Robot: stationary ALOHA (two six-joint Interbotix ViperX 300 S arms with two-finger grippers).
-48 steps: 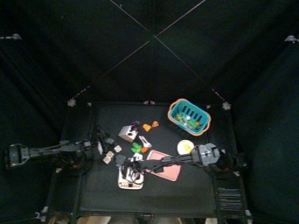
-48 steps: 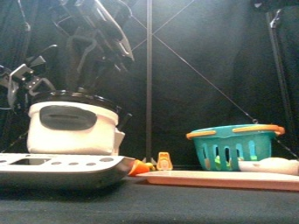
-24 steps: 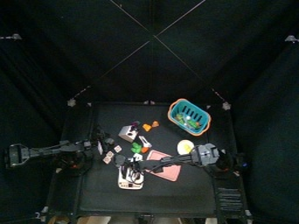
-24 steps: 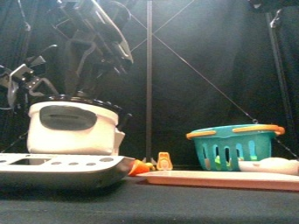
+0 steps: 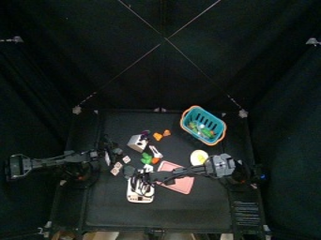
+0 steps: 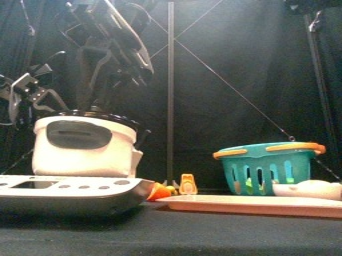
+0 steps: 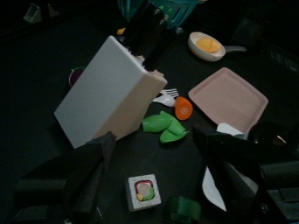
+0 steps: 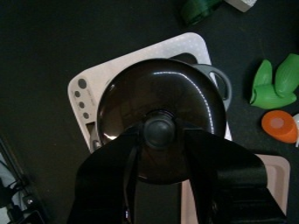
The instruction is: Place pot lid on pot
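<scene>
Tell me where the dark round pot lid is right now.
In the right wrist view, the dark round glass pot lid sits between the right pincer jaws, directly above the white scale-like device, beside green toy vegetables.

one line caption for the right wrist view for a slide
Right gripper holds the dark pot lid by its knob above a white tray.

My overhead camera looks straight down from high up, the table (image 5: 160,173) small at centre. My front camera sits at table height, facing level across it, close to the white pot (image 6: 83,146), with the teal basket (image 6: 271,165) farther back. My left wrist camera looks down past its jaws at the white knife block (image 7: 107,92) and the pink board (image 7: 230,94). My right wrist camera looks straight down, very near, onto the dark lid (image 8: 165,122) below its gripper; both wrist views share the green pieces (image 8: 278,77).
</scene>
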